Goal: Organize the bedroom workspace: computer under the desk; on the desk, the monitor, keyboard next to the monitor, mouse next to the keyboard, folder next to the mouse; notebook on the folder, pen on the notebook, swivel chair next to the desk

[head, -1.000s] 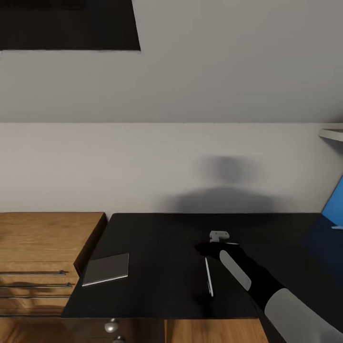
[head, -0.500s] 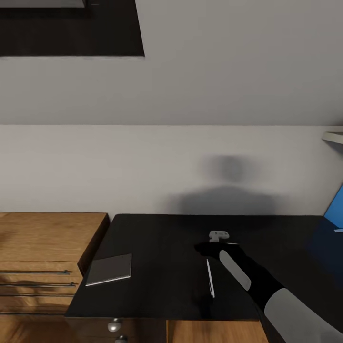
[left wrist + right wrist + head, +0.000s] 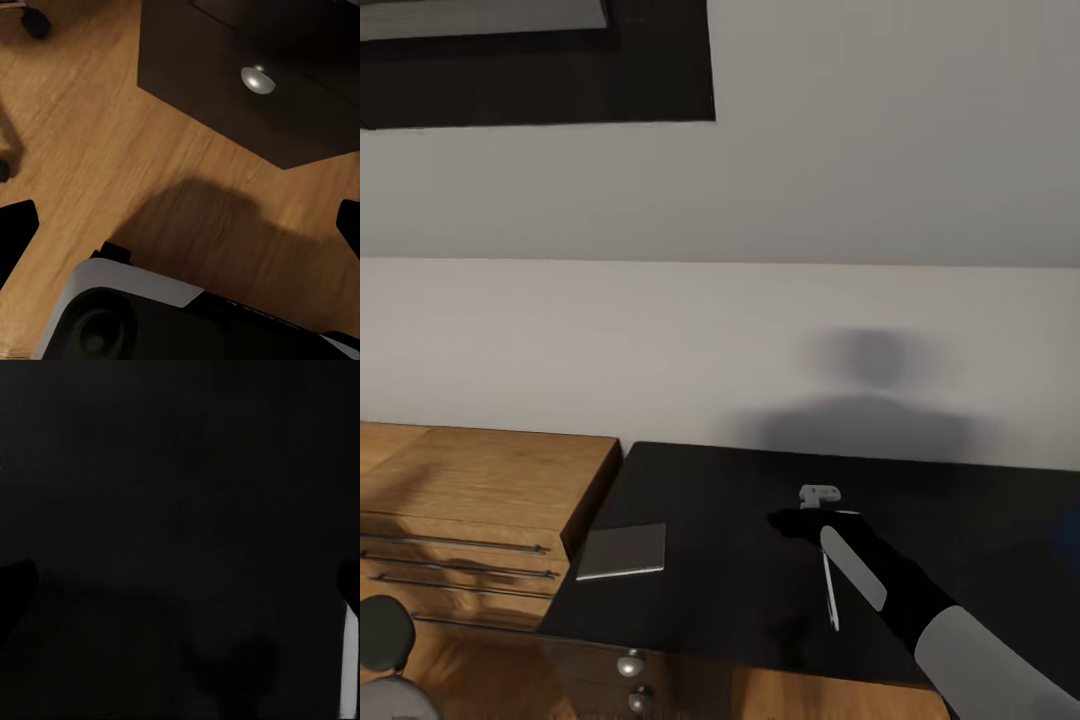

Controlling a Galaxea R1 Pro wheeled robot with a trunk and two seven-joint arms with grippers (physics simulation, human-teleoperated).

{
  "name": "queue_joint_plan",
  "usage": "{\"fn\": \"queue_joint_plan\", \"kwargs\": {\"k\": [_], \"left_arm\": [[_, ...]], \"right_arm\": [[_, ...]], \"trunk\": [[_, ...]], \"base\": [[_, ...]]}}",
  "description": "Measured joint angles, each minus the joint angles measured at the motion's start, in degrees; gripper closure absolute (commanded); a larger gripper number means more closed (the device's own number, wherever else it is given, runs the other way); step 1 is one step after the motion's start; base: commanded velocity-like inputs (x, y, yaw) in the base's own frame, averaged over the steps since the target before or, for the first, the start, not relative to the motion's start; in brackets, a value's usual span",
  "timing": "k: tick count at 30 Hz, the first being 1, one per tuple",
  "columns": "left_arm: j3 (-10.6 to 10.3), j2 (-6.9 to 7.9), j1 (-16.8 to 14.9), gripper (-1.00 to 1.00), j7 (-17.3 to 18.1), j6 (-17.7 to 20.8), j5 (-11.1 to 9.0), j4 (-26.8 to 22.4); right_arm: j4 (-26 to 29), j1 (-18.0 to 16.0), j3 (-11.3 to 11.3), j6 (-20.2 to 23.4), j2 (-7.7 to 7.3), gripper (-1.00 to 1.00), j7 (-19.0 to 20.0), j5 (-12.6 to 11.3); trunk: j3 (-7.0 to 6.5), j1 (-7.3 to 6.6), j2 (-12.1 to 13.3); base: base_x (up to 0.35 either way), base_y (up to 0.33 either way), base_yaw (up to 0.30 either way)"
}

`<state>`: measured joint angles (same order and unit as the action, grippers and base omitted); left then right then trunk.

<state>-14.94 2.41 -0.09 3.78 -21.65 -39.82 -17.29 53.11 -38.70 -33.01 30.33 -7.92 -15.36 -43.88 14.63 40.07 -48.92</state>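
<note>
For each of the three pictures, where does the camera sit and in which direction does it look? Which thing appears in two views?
Head view: on the robot's head, looking forward and down at the desk, notebook and pen; the right arm shows.
Left wrist view: on the left arm, looking down at the floor and a drawer knob; dark fingertips at the edges.
Right wrist view: on the right arm, close over the desk top.
Shared: the pen, in head and right wrist views.

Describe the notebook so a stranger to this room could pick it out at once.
Find the black-topped desk against the pale wall, next to the light wood cabinet. Near the desk's cabinet-side front corner lies the notebook, a thin flat grey rectangle. The pen, by the right arm, is a thin white stick instead.
</note>
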Motion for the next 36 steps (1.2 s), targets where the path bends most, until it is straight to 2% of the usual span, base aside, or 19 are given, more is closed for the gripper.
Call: {"fn": "queue_joint_plan", "kwargs": {"k": [32, 35, 36], "left_arm": [[0.0, -0.02, 0.0, -1.00, 0.1, 0.0, 0.0, 0.0], [0.0, -0.03, 0.0, -1.00, 0.1, 0.0, 0.0, 0.0], [0.0, -0.05, 0.0, -1.00, 0.1, 0.0, 0.0, 0.0]], "right_arm": [[-0.2, 0.0, -0.1, -0.2, 0.10, -1.00, 0.1, -0.1], [-0.2, 0.0, -0.1, -0.2, 0.52, -1.00, 0.1, -0.1], [-0.2, 0.0, -0.1, -0.3, 1.10, -1.00, 0.0, -0.1]], "trunk": [[0.00, 0.00, 0.0], [0.00, 0.00, 0.0], [0.00, 0.00, 0.0]], "base": [[-0.229, 0.259, 0.006], [-0.239, 0.240, 0.146], [-0.242, 0.227, 0.202]]}}
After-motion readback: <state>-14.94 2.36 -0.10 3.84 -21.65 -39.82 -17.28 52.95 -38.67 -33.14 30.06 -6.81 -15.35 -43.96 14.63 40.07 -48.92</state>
